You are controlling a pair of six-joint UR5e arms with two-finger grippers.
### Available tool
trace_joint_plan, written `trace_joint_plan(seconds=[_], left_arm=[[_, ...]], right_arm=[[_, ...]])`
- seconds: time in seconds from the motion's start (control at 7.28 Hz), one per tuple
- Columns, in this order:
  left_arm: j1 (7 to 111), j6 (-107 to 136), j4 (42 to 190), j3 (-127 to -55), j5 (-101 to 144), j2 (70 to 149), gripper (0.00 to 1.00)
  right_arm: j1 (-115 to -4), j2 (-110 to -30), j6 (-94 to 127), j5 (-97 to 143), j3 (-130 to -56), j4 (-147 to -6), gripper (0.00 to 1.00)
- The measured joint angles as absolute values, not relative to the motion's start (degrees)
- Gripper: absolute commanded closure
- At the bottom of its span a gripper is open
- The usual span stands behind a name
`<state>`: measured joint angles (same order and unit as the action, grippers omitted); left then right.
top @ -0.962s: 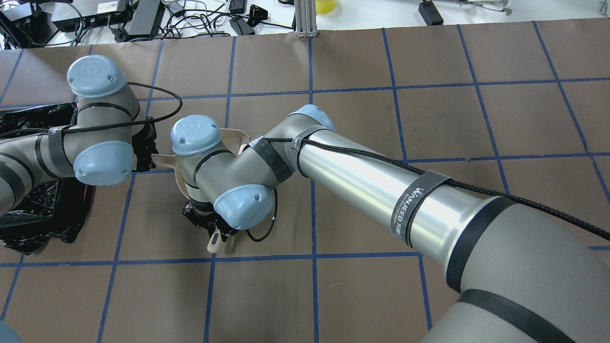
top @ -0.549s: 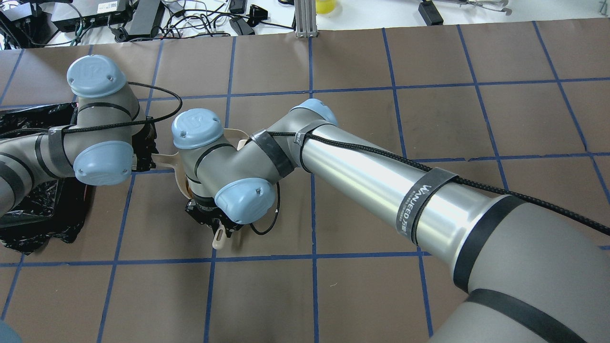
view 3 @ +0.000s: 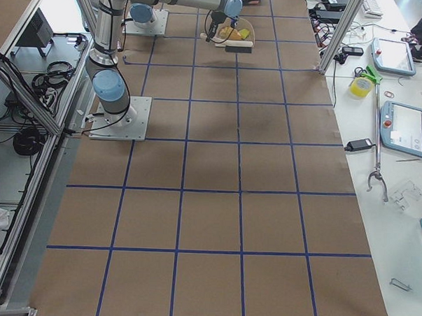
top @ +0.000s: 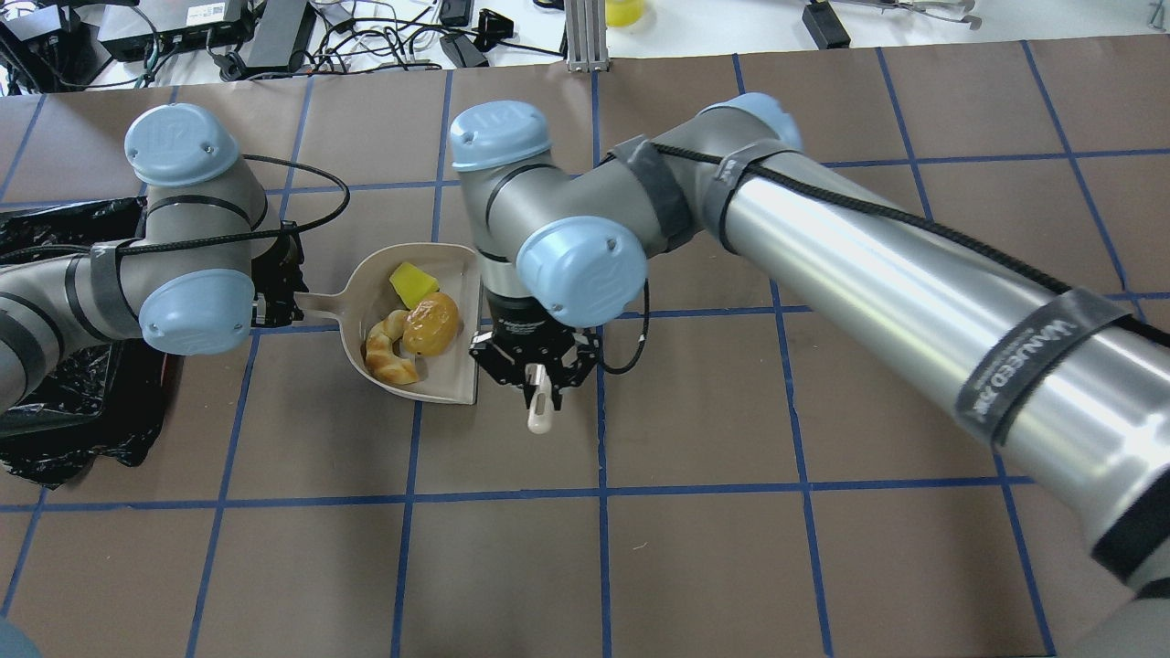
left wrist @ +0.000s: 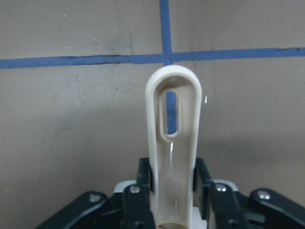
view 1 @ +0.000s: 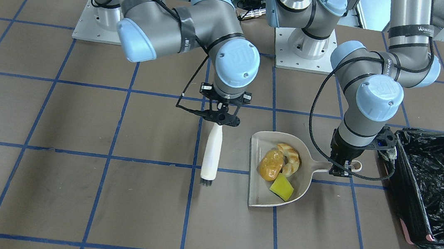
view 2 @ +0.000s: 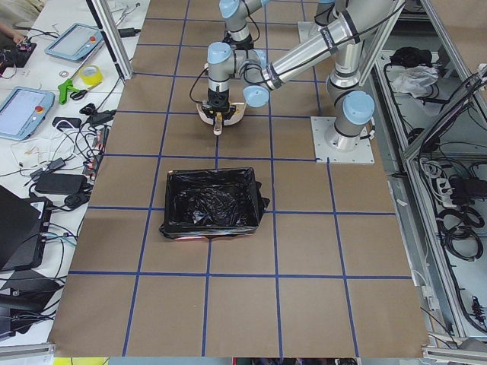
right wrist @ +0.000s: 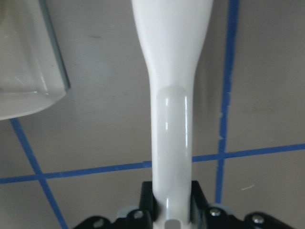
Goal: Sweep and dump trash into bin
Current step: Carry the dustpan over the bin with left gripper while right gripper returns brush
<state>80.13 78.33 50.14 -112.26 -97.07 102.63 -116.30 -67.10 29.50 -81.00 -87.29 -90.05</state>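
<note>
From the front, the left jaws clamp the handle of the dustpan [view 1: 255, 166] on the counter [view 1: 72, 191]. It holds the potato-like lump [view 1: 271, 164], croissant piece [view 1: 290, 155] and yellow wedge [view 1: 281, 187], with the bin [view 1: 403, 170] beside it toward the counter's left edge. Overhead, the right jaws grip the brush [top: 539, 416] beside the pan's open lip, and each wrist view shows jaws pressed against a handle.

My counter [top: 695, 402]: brown mat, blue tape grid [top: 603, 548]. White bench [top: 713, 27] at 12 o'clock, cluttered with cables [top: 366, 37] and power bricks [top: 825, 23].

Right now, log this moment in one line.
left jaws: shut on dustpan; right jaws: shut on brush; trash: in dustpan; bin: no trash visible
</note>
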Motion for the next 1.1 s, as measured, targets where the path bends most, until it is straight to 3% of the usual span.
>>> trace_joint_plan(seconds=[0.55,1.1], left_arm=[[77.6,77.7,65.5,-101.4,-87.0,101.8,1.00],[66.4,64.0,72.0,-94.7,-83.2,102.7,1.00]], right_arm=[[-92.4,-76.4,3.4,-90.5,-93.6,-83.8,1.00],[-74.4,-70.5,-16.5,-100.2,-93.5,-92.6,1.00]])
